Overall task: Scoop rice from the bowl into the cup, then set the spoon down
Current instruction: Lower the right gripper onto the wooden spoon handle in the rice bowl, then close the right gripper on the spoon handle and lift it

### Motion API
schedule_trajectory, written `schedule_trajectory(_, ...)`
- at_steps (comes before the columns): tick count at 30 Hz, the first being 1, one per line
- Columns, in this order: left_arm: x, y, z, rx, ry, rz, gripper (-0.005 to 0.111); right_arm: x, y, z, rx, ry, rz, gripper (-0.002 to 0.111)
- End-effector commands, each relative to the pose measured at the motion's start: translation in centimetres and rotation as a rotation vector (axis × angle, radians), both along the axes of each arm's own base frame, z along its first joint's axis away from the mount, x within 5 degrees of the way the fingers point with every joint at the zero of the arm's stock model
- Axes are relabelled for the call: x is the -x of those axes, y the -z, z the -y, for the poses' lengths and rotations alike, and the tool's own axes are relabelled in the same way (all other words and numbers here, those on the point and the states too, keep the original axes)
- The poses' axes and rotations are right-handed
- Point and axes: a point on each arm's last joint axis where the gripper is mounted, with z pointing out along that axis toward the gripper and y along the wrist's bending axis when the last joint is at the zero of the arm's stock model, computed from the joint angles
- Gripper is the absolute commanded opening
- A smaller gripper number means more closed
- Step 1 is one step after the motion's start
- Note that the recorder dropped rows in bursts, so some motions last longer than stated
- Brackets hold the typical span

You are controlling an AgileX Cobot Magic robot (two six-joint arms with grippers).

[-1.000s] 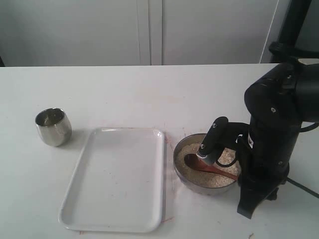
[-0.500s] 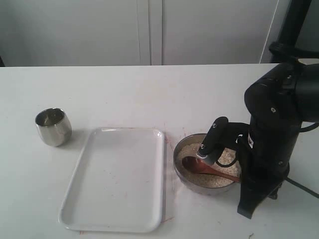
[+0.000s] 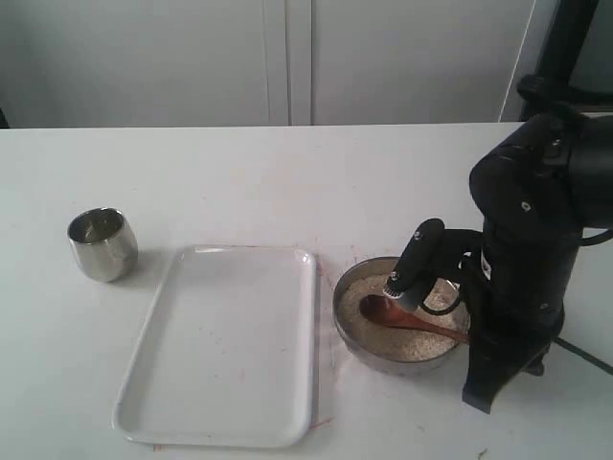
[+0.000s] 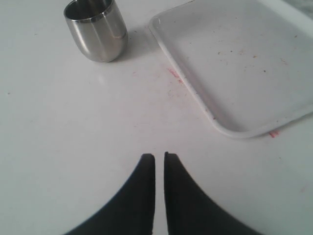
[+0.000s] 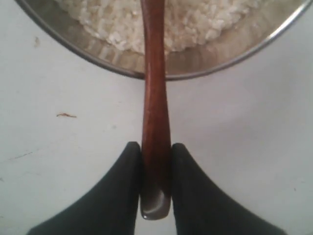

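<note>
Cup (image 3: 102,243) stood upright on white table (image 3: 287,182), at approx. 10 o'clock of tray (image 3: 220,251) and apart from it; no rice could be made out inside. L wrist view showed same cup (image 4: 97,29) beside a tray (image 4: 244,63) corner, w/ L gripper (image 4: 156,156) clenched on nothing, fingers all but touching, above bare table. Tray, white & rectangular, lay flat at centre. Bowl (image 3: 337,311) sat just beside tray, at its 3 o'clock. Rice (image 3: 421,340) filled bowl. Spoon (image 3: 378,309) lay w/ head on rice near bowl's 9 o'clock; handle ran toward 4 o'clock & crossed rim. R wrist view: R gripper (image 5: 155,147) grasped spoon (image 5: 155,98) handle near its end, outside bowl (image 5: 98,51), fingers tight on both sides; rice (image 5: 195,24) visible beyond rim.
</note>
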Motion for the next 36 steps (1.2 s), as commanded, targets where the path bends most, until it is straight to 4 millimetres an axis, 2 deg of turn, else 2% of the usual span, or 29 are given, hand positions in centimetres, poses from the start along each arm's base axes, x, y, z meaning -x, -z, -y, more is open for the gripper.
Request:
schedule_trajectory(1,0.0,0.2,0.0,0.007,0.000,-0.005,0.014,0.0,-2.0,0.1,0.056,0.007,0.039,0.000)
schedule_trajectory(6,0.0,0.2,0.0,0.007,0.000,-0.005,0.014,0.6,-3.9,-0.6,0.135,-0.044,0.050,0.000)
schedule_trajectory(14,0.0,0.2,0.0,0.007,0.000,-0.005,0.014,0.5,-6.3,-1.6,0.224,-0.118,0.225,0.000)
schedule_trajectory(25,0.0,0.2,0.0,0.007,0.000,-0.005,0.014,-0.6,-7.5,-0.8,0.419,-0.229,0.348,0.000)
schedule_trajectory(29,0.0,0.2,0.0,0.007,0.000,-0.005,0.014,-0.7,-7.3,-0.6,0.479,-0.327,0.314,0.000)
schedule_trajectory(36,0.0,0.2,0.0,0.007,0.000,-0.005,0.014,-0.8,-6.4,0.5,0.690,-0.484,0.304,0.000)
